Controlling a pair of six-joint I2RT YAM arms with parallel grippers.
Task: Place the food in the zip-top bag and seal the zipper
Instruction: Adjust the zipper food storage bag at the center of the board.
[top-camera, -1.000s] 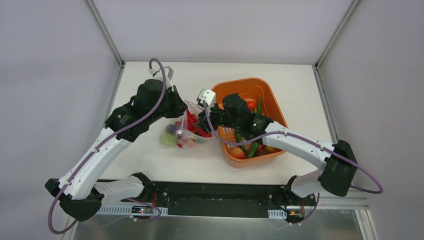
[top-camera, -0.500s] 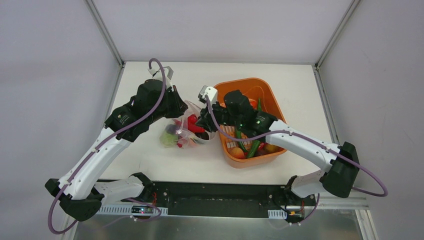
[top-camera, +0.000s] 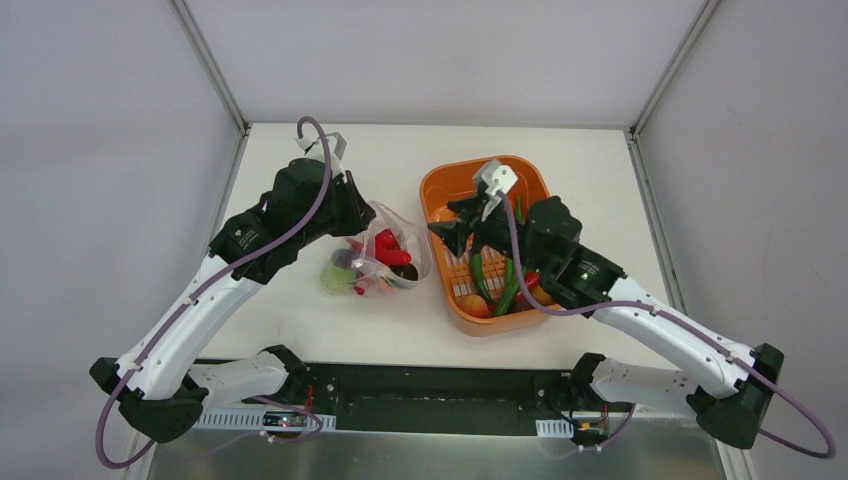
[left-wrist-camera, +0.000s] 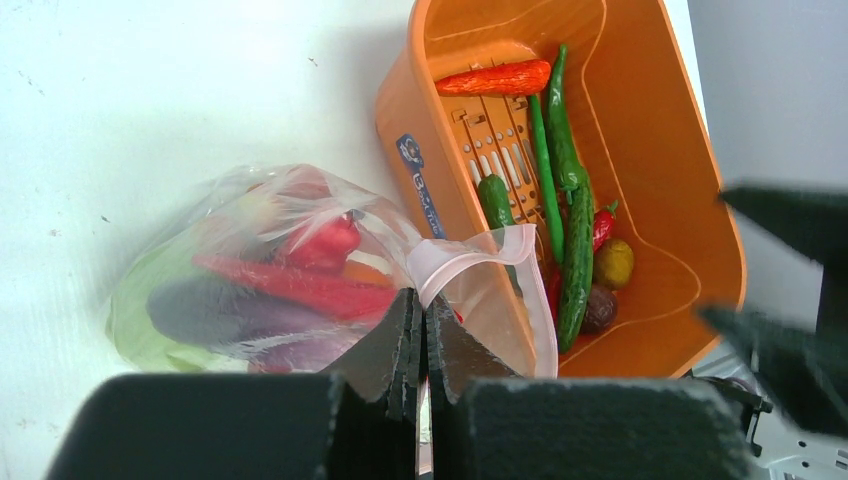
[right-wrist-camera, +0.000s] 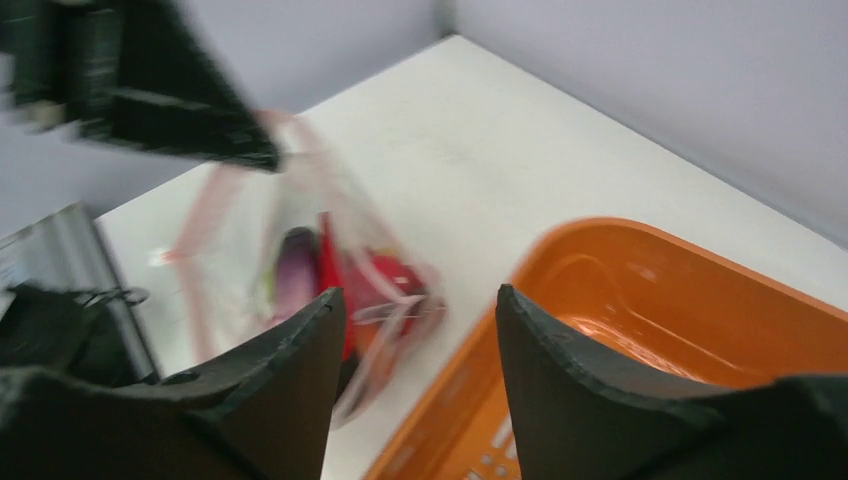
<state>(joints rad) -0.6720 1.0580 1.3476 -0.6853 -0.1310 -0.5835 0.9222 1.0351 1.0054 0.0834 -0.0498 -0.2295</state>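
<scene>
Tabletop (top-camera: 600, 170), white, bears zip-top bag (top-camera: 375, 262); walls (top-camera: 100, 150) pale grey.

Top: overhead, far above tub (top-camera: 495, 325)
Left wrist: close beside tub, facing it
Right wrist: close above tub
Shared: tub, bag (top-camera: 385, 255)

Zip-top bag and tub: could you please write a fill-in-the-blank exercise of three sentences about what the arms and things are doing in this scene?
1. The left arm's fingers are ____ on the mouth edge of the zip-top bag.
2. The right arm's fingers stand open and hold ____.
3. The long green peppers lie inside the ____ tub.

Missing words: shut; nothing; orange.
</scene>
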